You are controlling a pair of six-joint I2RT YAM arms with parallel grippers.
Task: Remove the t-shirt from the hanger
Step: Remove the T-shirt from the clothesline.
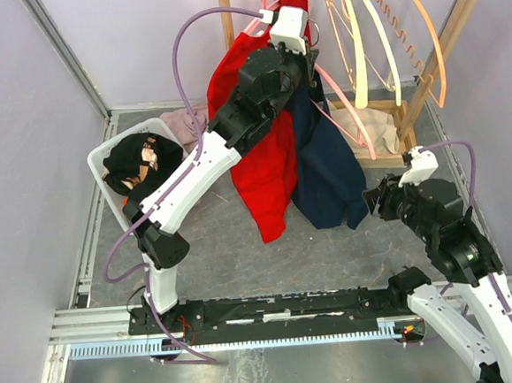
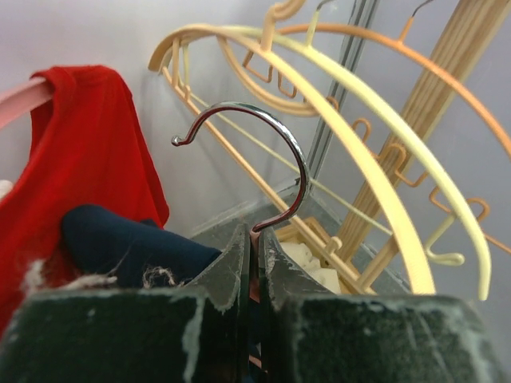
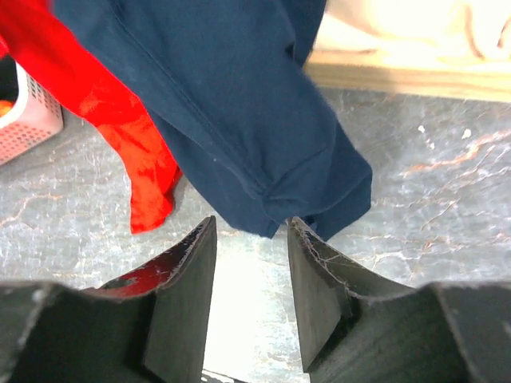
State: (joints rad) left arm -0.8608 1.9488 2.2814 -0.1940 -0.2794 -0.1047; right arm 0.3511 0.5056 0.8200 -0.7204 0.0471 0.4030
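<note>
At the far left stood a basket (image 1: 96,156) of clothes, close under the left arm's elbow, so there was little room to swing that way. The left gripper (image 2: 254,239) was raised high with its jaws clamped together on the stem of the hanger's hook (image 2: 299,163). A red shirt (image 1: 267,168) hung beside it, over a pink hanger as far as could be told. The navy shirt (image 3: 239,104), judged the task's garment, hung below the hook, with its hem low near the table.

The right gripper (image 3: 251,239) sat just short of that hem with its jaws apart and nothing between them. To do the step well, it should probably push forward until the doubled hem lay deep between the fingers and pinch only navy cloth. It should then draw down and toward the near edge while the left arm kept the hook steady. To the right, the wooden rack (image 1: 456,29) and its spare hangers (image 1: 355,42) crowded the shirt, so the free room lay toward the front.
</note>
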